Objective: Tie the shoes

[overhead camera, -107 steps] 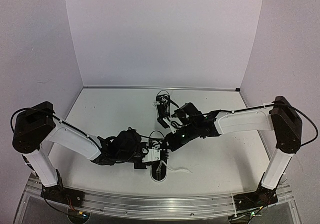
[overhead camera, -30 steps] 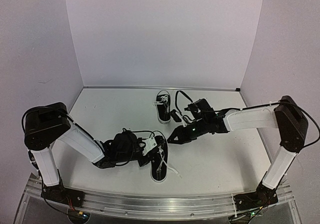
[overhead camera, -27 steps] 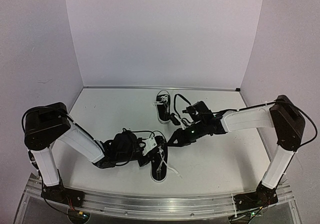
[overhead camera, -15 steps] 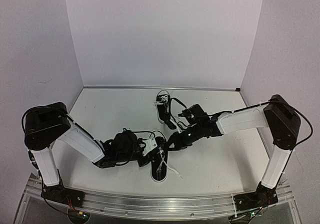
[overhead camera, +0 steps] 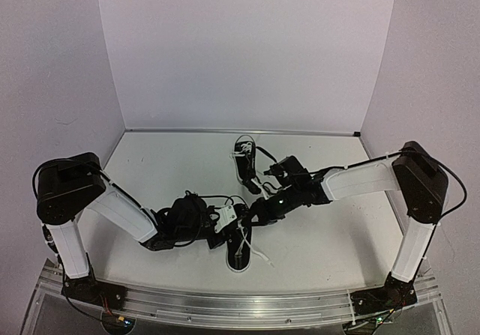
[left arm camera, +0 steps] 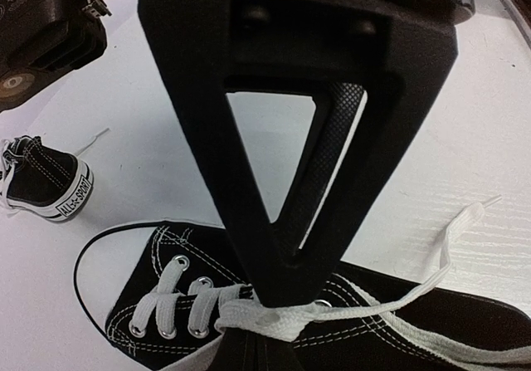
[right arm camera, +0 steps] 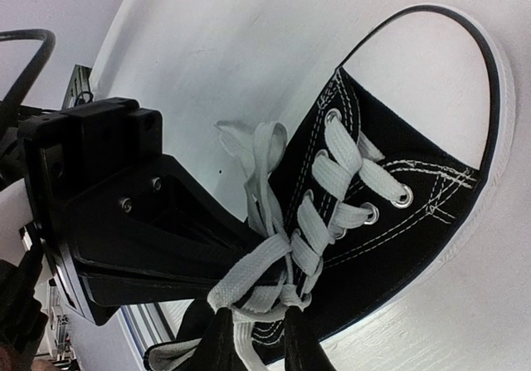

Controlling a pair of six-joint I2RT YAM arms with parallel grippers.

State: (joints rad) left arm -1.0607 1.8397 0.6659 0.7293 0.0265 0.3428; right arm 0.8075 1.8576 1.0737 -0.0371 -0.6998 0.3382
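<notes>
- The near shoe (overhead camera: 238, 241) lies on the desk (overhead camera: 330, 237), close to its front edge, toe cap pointing away from the arms.
- The left pincer (left arm camera: 265, 300) is clenched on the white laces (left arm camera: 274, 317) over the near shoe's tongue.
- The right pincer (right arm camera: 261, 338) is partly open at the same laces on the near shoe's other side.
- The far shoe (overhead camera: 244, 163) lies well behind the near shoe.

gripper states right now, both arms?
Left gripper: shut, pinching the white lace of the near shoe.
Right gripper: partly open at the same lace knot.
</notes>
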